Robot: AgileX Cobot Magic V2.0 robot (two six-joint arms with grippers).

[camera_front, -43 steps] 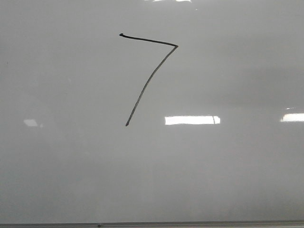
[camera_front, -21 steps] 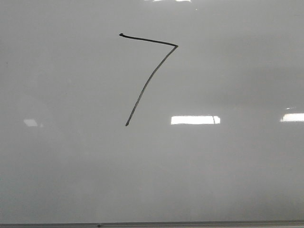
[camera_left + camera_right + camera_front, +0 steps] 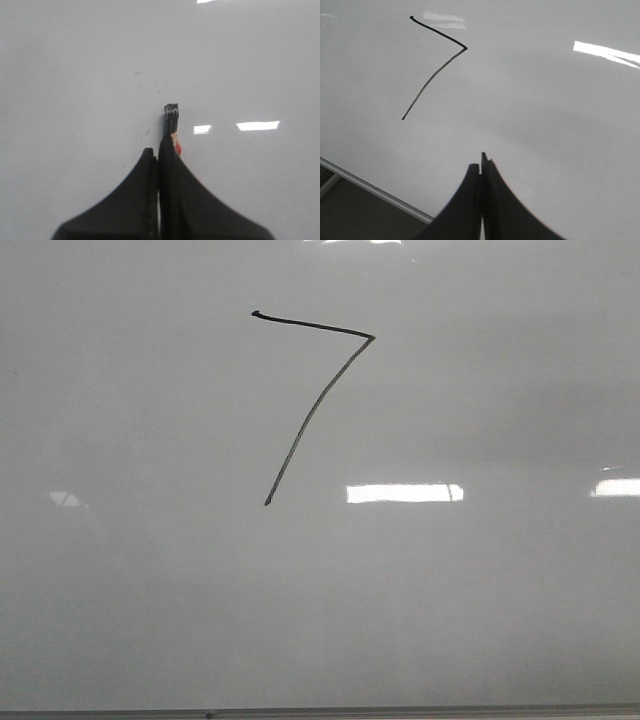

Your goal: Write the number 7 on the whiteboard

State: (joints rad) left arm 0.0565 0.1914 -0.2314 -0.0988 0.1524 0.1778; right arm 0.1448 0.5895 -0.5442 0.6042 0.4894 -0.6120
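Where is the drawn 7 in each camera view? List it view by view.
Front view: the number 7 sits upper centre on the whiteboard.
Left wrist view: not in it.
Right wrist view: the 7 is upper left.
Shared landmark: the whiteboard's grey bottom frame edge.

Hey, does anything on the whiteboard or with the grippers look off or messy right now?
Nothing serious. The 7 is clean and complete on the whiteboard. A few faint dark specks mark the board ahead of the left gripper, which is shut on a marker.

A hand-drawn black number 7 (image 3: 312,405) stands on the whiteboard (image 3: 480,620); the marker's (image 3: 171,117) white lettering is unreadable.
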